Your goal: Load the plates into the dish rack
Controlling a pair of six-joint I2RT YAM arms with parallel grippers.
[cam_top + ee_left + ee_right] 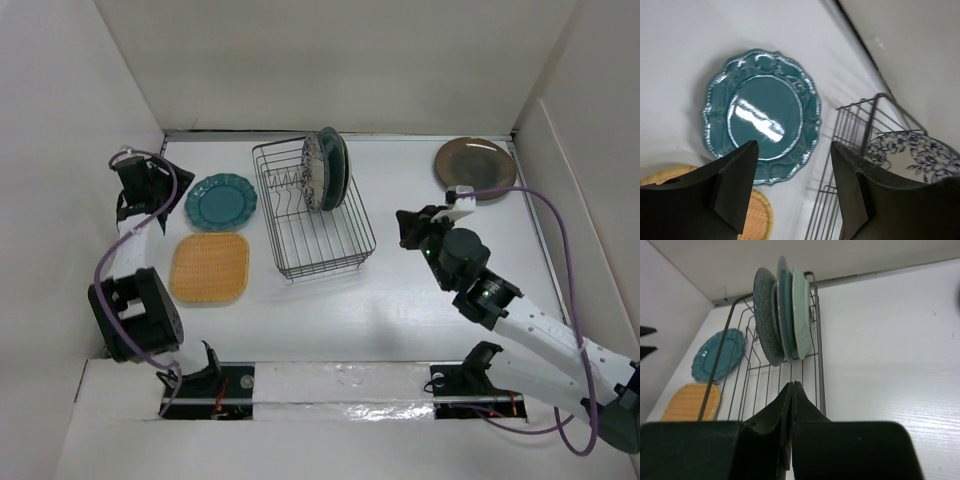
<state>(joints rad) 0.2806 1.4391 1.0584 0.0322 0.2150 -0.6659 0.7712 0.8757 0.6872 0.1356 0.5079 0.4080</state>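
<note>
The black wire dish rack (318,238) stands mid-table with three plates upright at its far end: blue-and-white patterned (766,315), grey-blue (784,305) and pale mint green (801,310). The dark teal scalloped plate (221,200) lies flat left of the rack, and shows in the left wrist view (762,116). The orange rounded-square plate (210,267) lies in front of it. The glossy brown plate (474,167) lies at the far right. My left gripper (794,150) is open and empty off the teal plate's left side. My right gripper (793,385) is shut and empty, right of the rack.
White walls enclose the table on the left, far and right sides. The right arm (520,320) stretches across the near right of the table. The left arm (130,250) stands along the left wall.
</note>
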